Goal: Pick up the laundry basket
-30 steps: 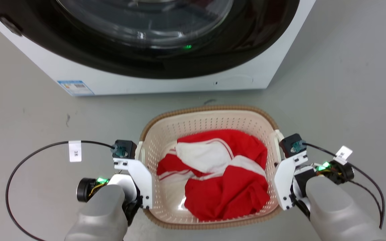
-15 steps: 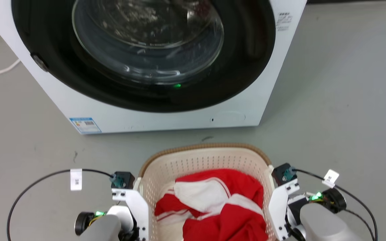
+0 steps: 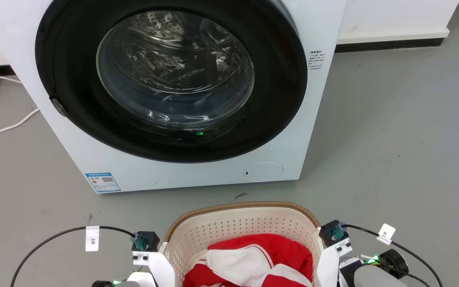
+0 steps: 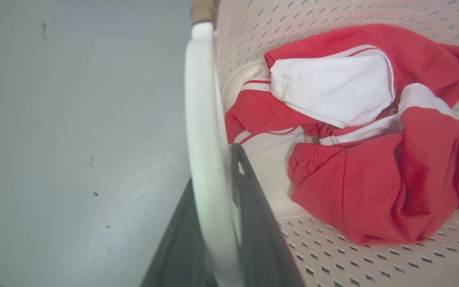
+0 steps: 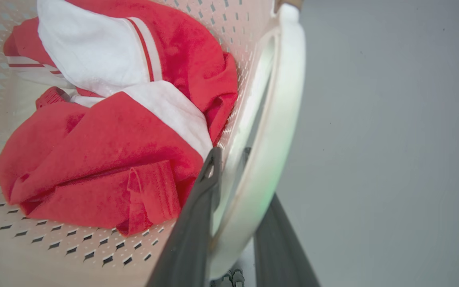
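Observation:
The laundry basket (image 3: 240,207), cream perforated plastic with a brown woven rim, sits at the bottom middle of the head view in front of the washer. A red and white garment (image 3: 253,259) lies inside it. My left gripper (image 4: 213,167) is shut on the basket's white left handle (image 4: 201,99), one dark finger on each side of it. My right gripper (image 5: 231,159) is shut the same way on the right handle (image 5: 289,79). In the head view, only the white wrist brackets beside the basket's two sides are visible. I cannot tell whether the basket's base touches the floor.
A white front-loading washer (image 3: 317,28) with its round glass door (image 3: 173,75) shut stands just beyond the basket. A white cable (image 3: 6,127) trails on the grey floor at the left. A wall skirting (image 3: 393,38) runs at the upper right.
The head view has swung upward, so more of the washer shows and the basket and both grippers sit lower in the picture. Both grippers stay at the basket's handles.

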You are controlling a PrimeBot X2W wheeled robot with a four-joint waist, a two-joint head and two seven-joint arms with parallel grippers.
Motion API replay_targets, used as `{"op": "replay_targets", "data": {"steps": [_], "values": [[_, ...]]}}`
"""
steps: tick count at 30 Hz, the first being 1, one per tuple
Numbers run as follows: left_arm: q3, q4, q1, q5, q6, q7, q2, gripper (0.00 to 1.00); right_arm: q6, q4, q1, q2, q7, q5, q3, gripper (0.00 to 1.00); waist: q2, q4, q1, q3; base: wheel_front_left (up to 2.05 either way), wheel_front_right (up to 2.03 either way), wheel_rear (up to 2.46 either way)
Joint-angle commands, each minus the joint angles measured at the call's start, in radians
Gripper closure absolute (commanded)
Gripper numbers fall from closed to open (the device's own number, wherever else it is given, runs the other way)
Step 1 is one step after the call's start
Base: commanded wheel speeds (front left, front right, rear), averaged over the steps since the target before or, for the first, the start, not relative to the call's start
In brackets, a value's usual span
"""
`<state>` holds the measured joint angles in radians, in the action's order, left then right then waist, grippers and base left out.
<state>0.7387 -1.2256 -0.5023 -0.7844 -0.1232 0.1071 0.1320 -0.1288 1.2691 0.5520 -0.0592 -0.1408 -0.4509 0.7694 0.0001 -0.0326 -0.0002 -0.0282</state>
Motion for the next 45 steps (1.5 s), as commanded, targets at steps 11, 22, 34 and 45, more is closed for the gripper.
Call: {"op": "replay_targets", "data": {"steps": [11, 22, 34, 45], "values": [[0.047, 0.003, 0.011, -0.044, -0.012, 0.002, -0.004, 1.0, -0.003, -0.01, -0.012, -0.011, -0.006, -0.077, 0.079, 1.0, -0.0001, -0.001, 0.0002, 0.022, 0.0, 0.0, 0.0], [0.079, -0.002, 0.005, -0.079, -0.012, -0.005, 0.004, 1.0, -0.003, -0.007, -0.002, -0.017, -0.003, -0.134, 0.135, 1.0, -0.0001, -0.005, 0.0002, 0.025, 0.0, 0.0, 0.0], [0.11, -0.005, -0.003, -0.108, -0.012, -0.009, 0.006, 1.0, -0.003, -0.002, 0.008, -0.017, -0.001, -0.181, 0.18, 1.0, -0.0001, -0.005, 0.0002, 0.021, 0.0, 0.0, 0.0], [0.138, -0.007, -0.008, -0.139, -0.012, -0.013, 0.01, 1.0, -0.003, 0.003, 0.017, -0.019, 0.005, -0.22, 0.219, 1.0, -0.0001, -0.006, 0.0002, 0.021, 0.0, 0.0, 0.0]]}}
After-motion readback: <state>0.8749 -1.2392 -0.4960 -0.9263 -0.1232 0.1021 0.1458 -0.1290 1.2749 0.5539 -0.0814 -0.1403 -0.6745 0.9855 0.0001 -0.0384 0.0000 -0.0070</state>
